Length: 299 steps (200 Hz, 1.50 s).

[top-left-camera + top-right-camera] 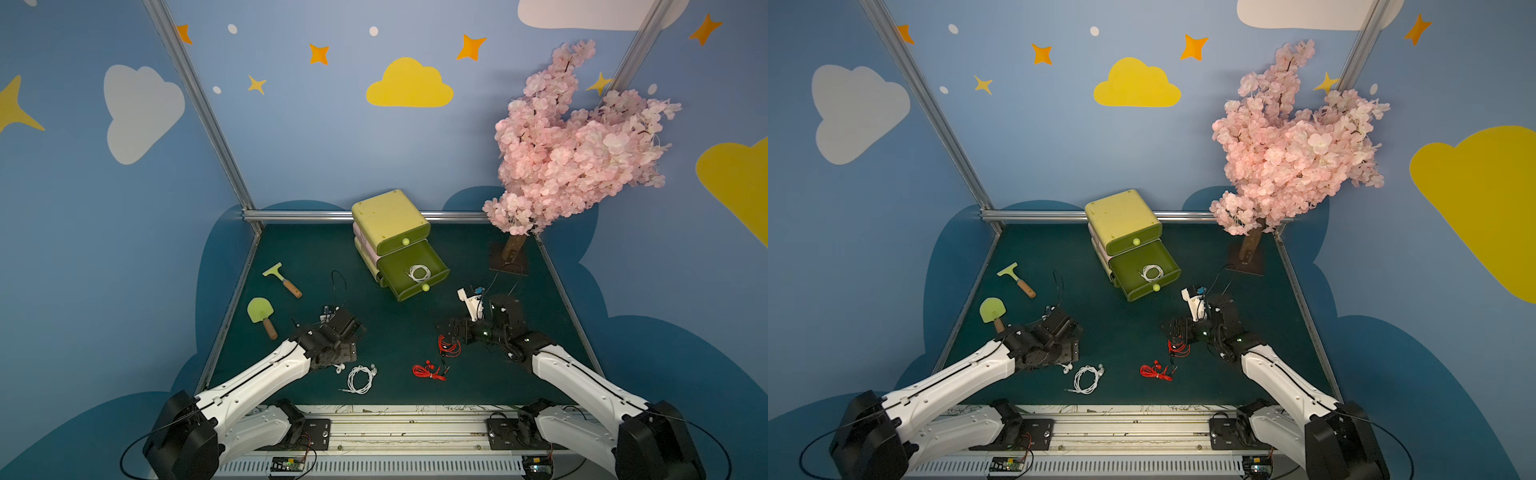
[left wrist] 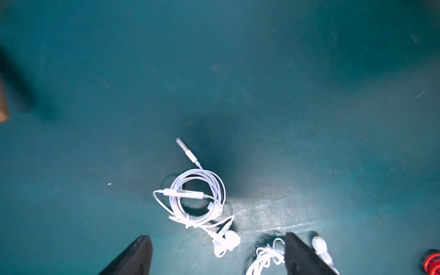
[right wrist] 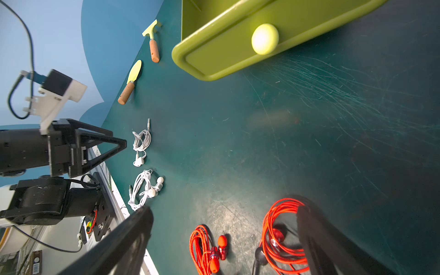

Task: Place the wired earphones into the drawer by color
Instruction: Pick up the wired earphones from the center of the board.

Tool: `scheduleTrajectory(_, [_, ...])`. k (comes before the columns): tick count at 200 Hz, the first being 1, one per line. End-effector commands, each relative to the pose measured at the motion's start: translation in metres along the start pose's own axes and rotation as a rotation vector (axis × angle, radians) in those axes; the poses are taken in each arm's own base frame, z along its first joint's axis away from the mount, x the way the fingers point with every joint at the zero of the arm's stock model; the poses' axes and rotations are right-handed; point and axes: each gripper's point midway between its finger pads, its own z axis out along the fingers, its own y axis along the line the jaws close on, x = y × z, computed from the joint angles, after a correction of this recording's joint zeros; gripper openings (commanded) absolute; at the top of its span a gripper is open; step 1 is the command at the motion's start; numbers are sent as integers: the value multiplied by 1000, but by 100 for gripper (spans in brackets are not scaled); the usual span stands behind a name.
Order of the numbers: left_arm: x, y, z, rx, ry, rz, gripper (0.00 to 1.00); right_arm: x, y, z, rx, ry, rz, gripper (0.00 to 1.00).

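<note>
open fingers over white and red earphones

the left fingers (image 2: 138, 254) are held apart with nothing gripped; the earbuds of a coiled white wired earphone bundle (image 2: 195, 197) lie between them, and a second white bundle (image 2: 266, 259) is seen just beside one finger. the right fingers (image 3: 123, 238) are likewise spread, a coiled red earphone bundle (image 3: 202, 247) between them and a second red bundle (image 3: 283, 235) beside one finger. farther back on the dark green worktop (image 1: 399, 332), a third white bundle (image 1: 419, 273) is seen inside the open olive-green plastic drawer (image 1: 392, 266).
</note>
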Motion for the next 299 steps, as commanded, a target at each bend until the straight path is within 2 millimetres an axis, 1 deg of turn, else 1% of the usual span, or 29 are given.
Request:
scheduleTrajectory(1, [-4, -17, 7, 75, 2, -12, 79, -8, 4, -2, 0, -17, -24, 98])
scheduleTrajectory(29, [-2, -20, 15, 71, 22, -3, 69, -9, 4, -2, 7, -22, -27, 99])
scheduleTrajectory(41, [-2, -19, 19, 60, 27, -1, 62, -9, 3, -3, 11, -23, -25, 98])
scheduleTrajectory(60, [0, -18, 22, 47, 32, -3, 58, -10, 3, -4, 15, -26, -26, 98])
scheduleTrajectory(136, [14, -5, 33, -20, 87, -36, 56, -10, 2, -5, 21, -32, -29, 98])
scheduleTrajectory(188, [19, -5, 43, -30, 106, -31, 55, -9, 2, -5, 22, -33, -28, 98])
scheduleTrajectory(262, [13, -3, 50, -31, 99, -26, 49, -9, 2, -6, 25, -36, -31, 98])
scheduleTrajectory(299, [17, -2, 54, -27, 118, -32, 45, -10, 2, -6, 27, -38, -31, 98])
